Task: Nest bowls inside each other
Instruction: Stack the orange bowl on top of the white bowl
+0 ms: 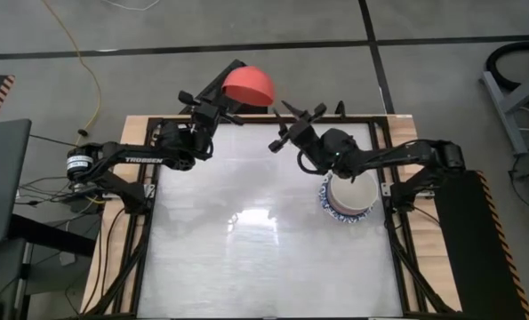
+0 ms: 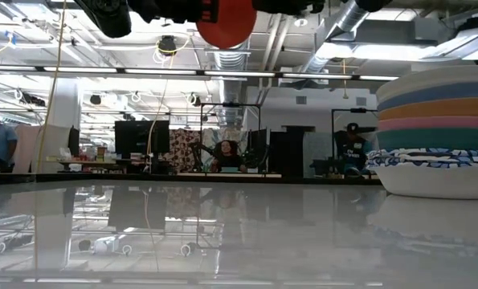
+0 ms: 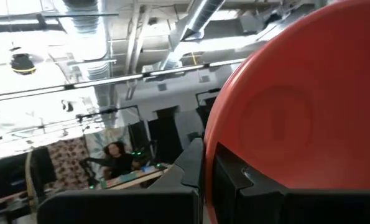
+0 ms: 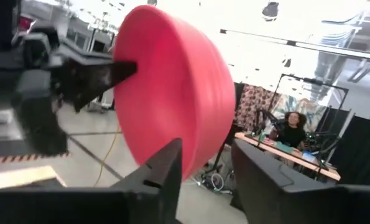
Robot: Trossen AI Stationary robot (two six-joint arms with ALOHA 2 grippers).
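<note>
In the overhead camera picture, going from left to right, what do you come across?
Left arm's gripper shut on the round red bowl → right arm's open gripper → stack of nested bowls with a white, blue-patterned rim.

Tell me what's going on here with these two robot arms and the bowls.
The left hand is shut on the rim of a red bowl, holding it up in the air at the far edge of the table. The right hand is right beside it, open, not gripping the bowl. Near the table's right edge stands a stack of bowls already nested, so the red one looks like the last to go in.
</note>
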